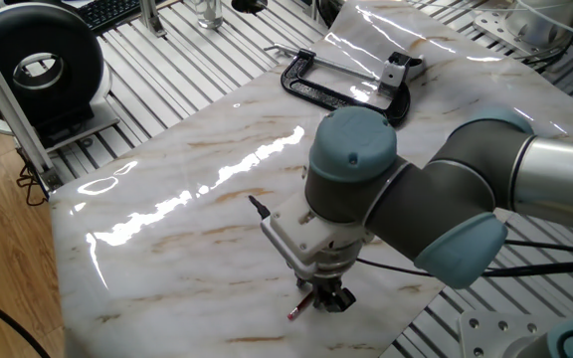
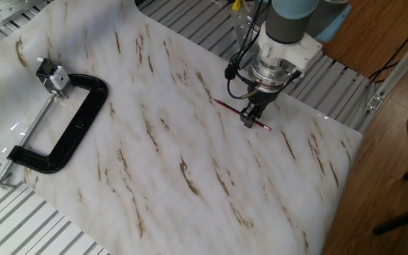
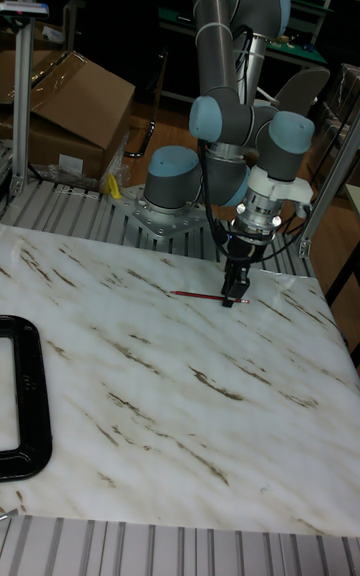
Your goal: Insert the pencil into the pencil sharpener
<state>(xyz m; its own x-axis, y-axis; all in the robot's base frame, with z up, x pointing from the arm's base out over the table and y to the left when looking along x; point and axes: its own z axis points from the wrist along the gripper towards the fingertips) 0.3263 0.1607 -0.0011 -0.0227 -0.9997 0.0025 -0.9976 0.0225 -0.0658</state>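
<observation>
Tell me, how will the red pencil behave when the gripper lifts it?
The pencil looks thin, straight and probably stiff and light. Lying flat on the glossy marble table, it may roll or slide. The gripper sits off-centre, so it might tilt.

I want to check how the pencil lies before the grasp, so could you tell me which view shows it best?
The other fixed view: the pencil lies flat on the marble, nearly its whole length visible either side of the gripper. The tall fixed view shows it on both sides of the jaws. In one fixed view, only its pale-ended tip shows below the wrist.
</observation>
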